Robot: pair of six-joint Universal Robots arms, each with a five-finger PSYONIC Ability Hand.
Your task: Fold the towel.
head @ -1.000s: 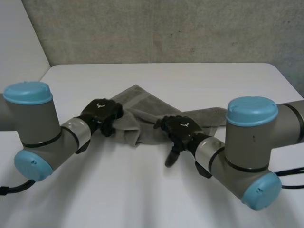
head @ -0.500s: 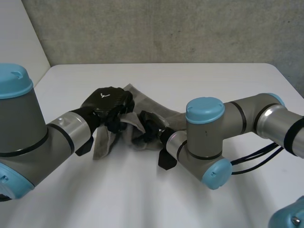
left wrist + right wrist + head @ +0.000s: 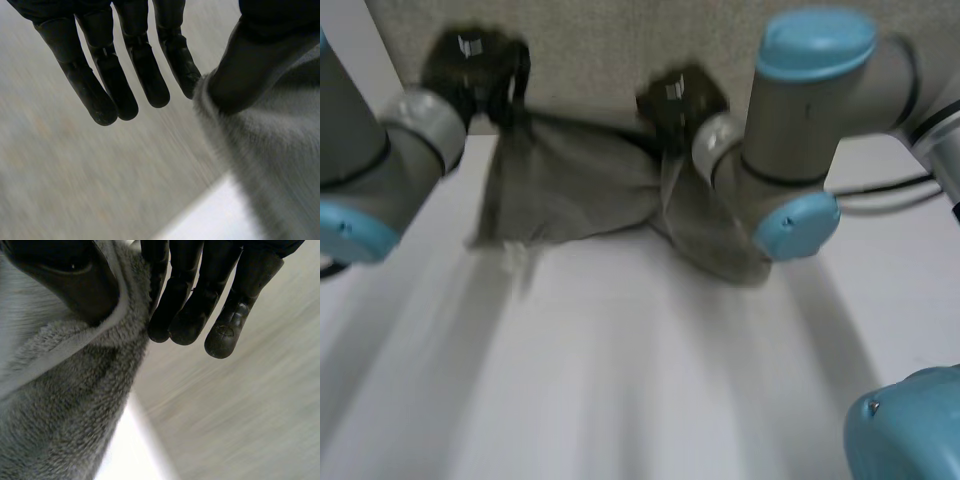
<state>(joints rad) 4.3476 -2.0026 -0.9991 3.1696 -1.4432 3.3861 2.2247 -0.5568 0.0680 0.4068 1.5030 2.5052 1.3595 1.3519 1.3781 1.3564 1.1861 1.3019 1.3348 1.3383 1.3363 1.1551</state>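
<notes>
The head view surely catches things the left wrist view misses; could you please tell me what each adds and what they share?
The head view adds the right hand, both raised arms, and the towel hanging spread between the two hands above the white table. The left wrist view adds the grip close up: the left hand with straight fingers beside the towel's edge and its thumb pressed into the cloth. Both share the left hand holding the grey towel, with the grey wall behind.
</notes>
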